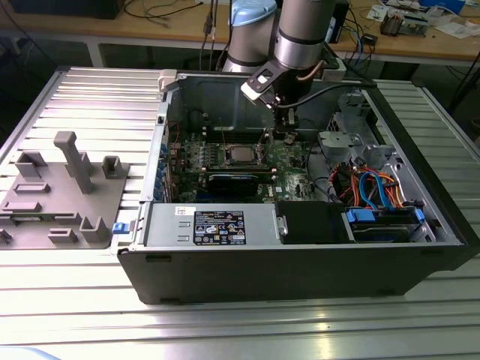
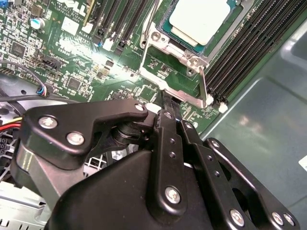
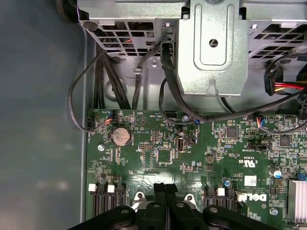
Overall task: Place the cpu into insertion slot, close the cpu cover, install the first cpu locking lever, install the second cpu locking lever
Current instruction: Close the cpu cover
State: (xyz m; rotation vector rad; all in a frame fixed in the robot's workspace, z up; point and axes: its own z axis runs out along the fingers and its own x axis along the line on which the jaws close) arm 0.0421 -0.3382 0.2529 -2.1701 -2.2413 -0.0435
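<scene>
Silver cpu [image 2: 199, 19] lies flat just ahead of gripper [image 2: 169, 103], pinched shut. Light, breakable: hold edges.

Heads up: in the second wrist view the cpu [image 2: 199, 19] runs off the top edge, so you only get part of its metal top, and the bulk of the gripper [image 2: 168, 103] blocks the near stretch of the motherboard [image 2: 62, 52]. In the first wrist view its fingers [image 3: 157, 194] get chopped by the bottom edge. In the exterior view the insertion slot [image 1: 240, 155] is too small for you to read its rim.
</scene>
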